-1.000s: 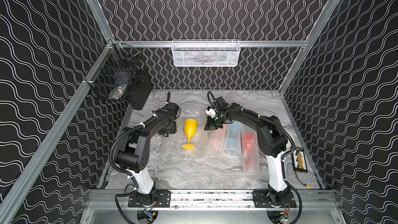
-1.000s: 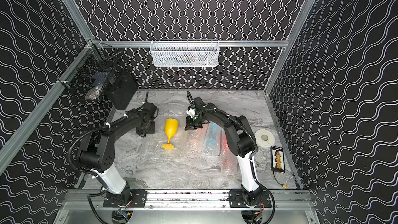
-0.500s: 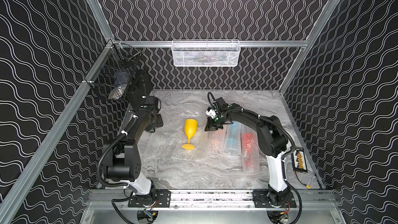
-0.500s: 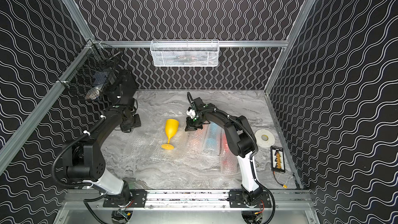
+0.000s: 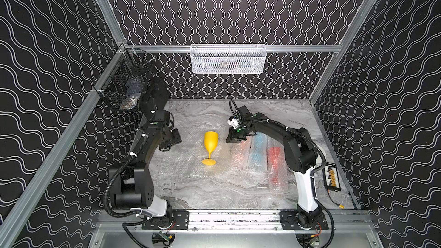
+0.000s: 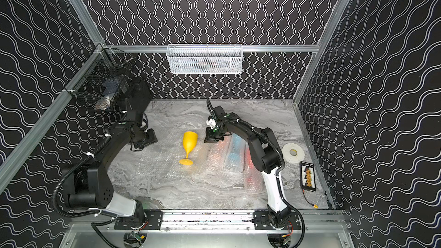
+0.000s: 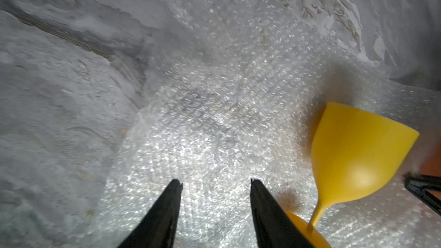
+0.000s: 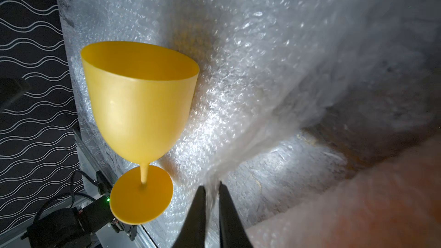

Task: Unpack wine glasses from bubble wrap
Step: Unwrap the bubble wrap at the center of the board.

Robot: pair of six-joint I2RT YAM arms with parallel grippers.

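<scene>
A yellow wine glass (image 5: 211, 143) (image 6: 189, 143) lies on its side on a flat sheet of bubble wrap (image 5: 191, 165) in the middle of the table. My left gripper (image 5: 170, 144) (image 7: 216, 182) is to its left, open over the sheet (image 7: 214, 115), with nothing between its fingers. My right gripper (image 5: 232, 139) (image 8: 211, 184) is just right of the glass (image 8: 140, 113), shut on a raised edge of the bubble wrap (image 8: 238, 79). Three wrapped tubes lie beside it, showing orange (image 5: 239, 152), light blue (image 5: 257, 151) and red (image 5: 275, 163) through the wrap.
A white tape roll (image 6: 293, 153) and a black device with a cable (image 5: 331, 177) lie by the right wall. A white mesh basket (image 5: 228, 59) hangs on the back rail. A black wire basket (image 5: 126, 87) hangs at the left corner.
My left gripper has drawn back to the left, away from the yellow glass. The right gripper has stayed in place at the wrap's edge.
</scene>
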